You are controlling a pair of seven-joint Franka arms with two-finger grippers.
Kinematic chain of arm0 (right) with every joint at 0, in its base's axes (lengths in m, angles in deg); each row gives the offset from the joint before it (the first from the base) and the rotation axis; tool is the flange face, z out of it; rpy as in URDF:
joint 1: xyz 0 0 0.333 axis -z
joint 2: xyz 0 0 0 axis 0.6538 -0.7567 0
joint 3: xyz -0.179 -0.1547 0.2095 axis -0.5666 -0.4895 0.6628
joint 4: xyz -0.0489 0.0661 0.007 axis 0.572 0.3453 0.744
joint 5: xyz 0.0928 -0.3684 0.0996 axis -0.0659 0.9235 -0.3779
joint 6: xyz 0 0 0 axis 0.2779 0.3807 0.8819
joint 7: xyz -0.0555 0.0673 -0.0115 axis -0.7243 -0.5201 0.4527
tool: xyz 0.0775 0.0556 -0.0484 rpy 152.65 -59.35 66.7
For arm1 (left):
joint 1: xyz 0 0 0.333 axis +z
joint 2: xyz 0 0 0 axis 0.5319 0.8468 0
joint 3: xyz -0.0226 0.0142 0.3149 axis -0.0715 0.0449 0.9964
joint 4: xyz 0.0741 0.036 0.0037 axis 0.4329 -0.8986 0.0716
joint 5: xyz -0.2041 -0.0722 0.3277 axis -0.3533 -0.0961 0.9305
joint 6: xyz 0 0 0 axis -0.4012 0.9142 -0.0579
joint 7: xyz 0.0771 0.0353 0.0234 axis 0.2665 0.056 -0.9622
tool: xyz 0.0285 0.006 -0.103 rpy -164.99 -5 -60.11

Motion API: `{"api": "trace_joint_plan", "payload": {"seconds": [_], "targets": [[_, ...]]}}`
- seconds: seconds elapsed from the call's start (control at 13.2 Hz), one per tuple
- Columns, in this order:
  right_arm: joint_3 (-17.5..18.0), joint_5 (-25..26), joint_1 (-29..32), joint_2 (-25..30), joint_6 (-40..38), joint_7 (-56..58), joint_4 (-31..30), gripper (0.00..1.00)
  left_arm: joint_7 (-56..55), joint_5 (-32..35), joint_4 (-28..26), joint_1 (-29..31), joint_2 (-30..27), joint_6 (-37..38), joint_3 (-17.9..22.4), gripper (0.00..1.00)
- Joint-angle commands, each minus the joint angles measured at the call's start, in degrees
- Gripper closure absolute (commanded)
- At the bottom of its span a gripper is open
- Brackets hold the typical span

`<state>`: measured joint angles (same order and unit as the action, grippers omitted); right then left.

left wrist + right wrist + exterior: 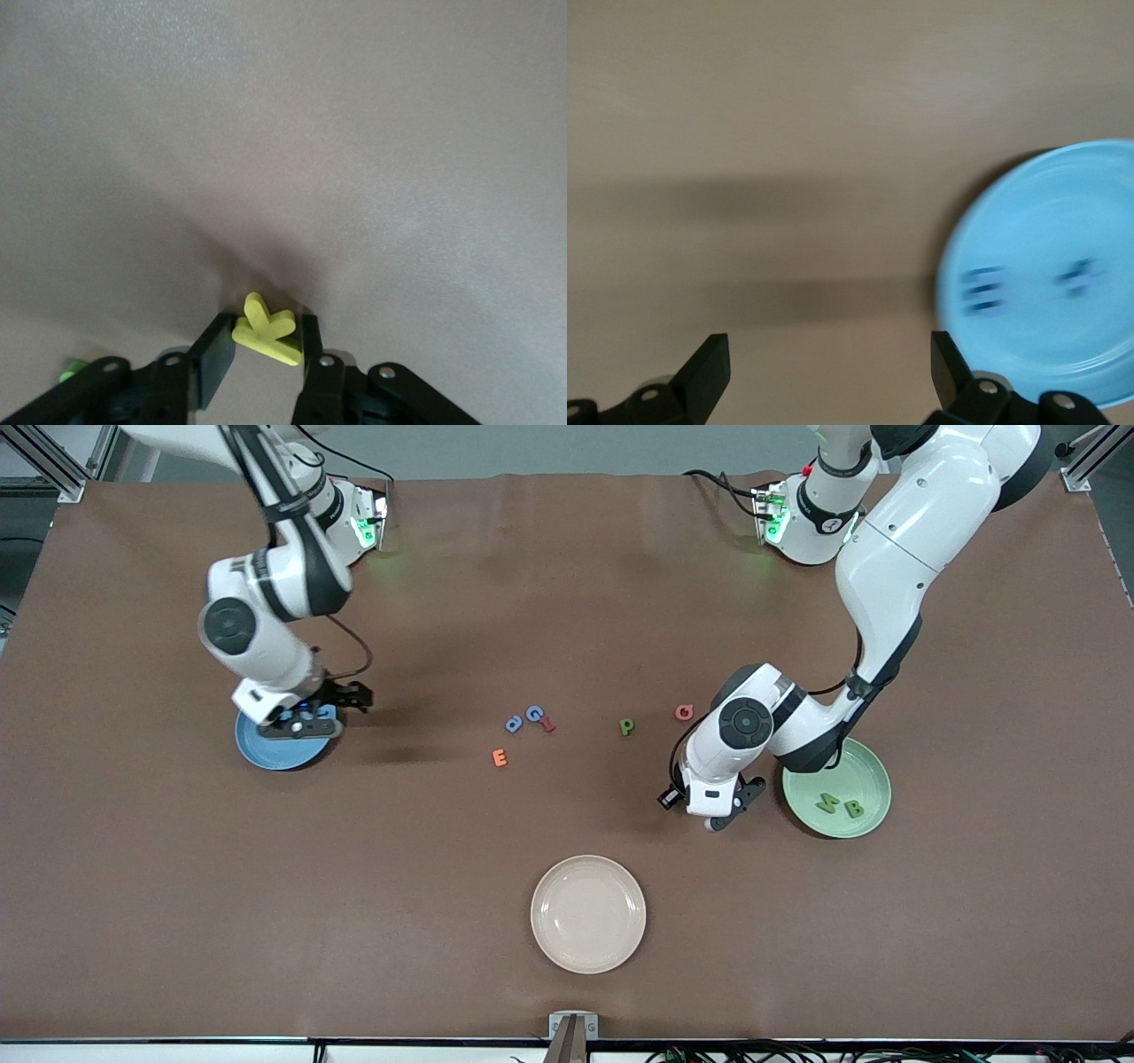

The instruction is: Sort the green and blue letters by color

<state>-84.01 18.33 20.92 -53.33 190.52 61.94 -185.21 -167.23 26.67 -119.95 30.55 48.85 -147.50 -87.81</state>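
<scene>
We see the left gripper [266, 350] pinching a yellow-green letter [266, 329] beside the green plate [873, 766], right gripper [824, 372] wide over the blue plate [1063, 212], P [626, 726], a [514, 724], G [534, 713] mid-table.

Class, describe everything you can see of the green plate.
The green plate is round, pale green and glossy, with a raised rim. It lies flat on the brown table toward the left arm's end. Two darker green letters lie flat in it, side by side. The left arm passes over part of its rim; whether they touch cannot be told.
</scene>
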Motion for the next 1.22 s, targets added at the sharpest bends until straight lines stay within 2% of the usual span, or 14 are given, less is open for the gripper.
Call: {"api": "trace_joint_plan", "payload": {"seconds": [0.0,0.15,0.3,0.61,1.14], "targets": [[-0.57,-0.67,-7.58,-1.30,-0.36,-15.73,4.26,0.00,-1.36,1.52,0.17,0.18,-1.72,3.01,0.16,1.00],[-0.57,-0.67,-11.45,-4.29,-0.45,-26.81,8.39,0.00,-0.49,1.52,0.09,0.70,-5.14,7.15,-0.11,1.00],[-0.57,-0.67,-16.28,-10.33,-0.10,-38.59,14.18,0.00,1.09,1.51,0.17,1.49,-6.74,8.57,-0.02,1.00],[-0.75,0.21,-22.79,-21.07,0.43,-54.96,24.57,0.00,13.29,1.52,-2.55,9.65,-9.38,10.51,-0.11,1.00],[-0.83,0.21,-23.07,-26.09,5.00,-61.84,25.11,0.13,36.14,1.52,-2.46,22.58,-9.56,11.65,-0.11,1.00]]}}
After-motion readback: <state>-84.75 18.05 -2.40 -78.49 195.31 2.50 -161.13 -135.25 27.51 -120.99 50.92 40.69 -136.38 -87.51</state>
